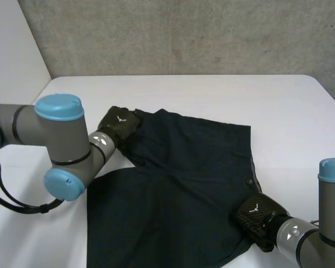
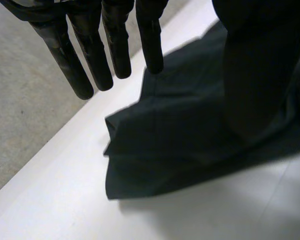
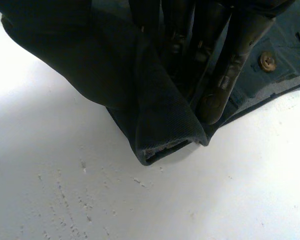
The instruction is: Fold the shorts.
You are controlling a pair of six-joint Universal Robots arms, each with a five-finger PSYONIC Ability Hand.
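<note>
Dark shorts (image 1: pixel 178 190) spread flat across the near half of a white table (image 1: pixel 212 95), with the waistband (image 1: pixel 251 151) and its button (image 3: pixel 267 61) toward the right. At the waistband's near end, the right hand (image 1: pixel 257 215), fingers (image 3: pixel 225 75) and thumb pinching up a raised fold of cloth, probably to carry it across. At the far leg's hem (image 2: pixel 140 185), the left hand (image 1: pixel 118 125), fingers (image 2: pixel 90 55) straight and holding nothing, likely poised to take that corner.
</note>
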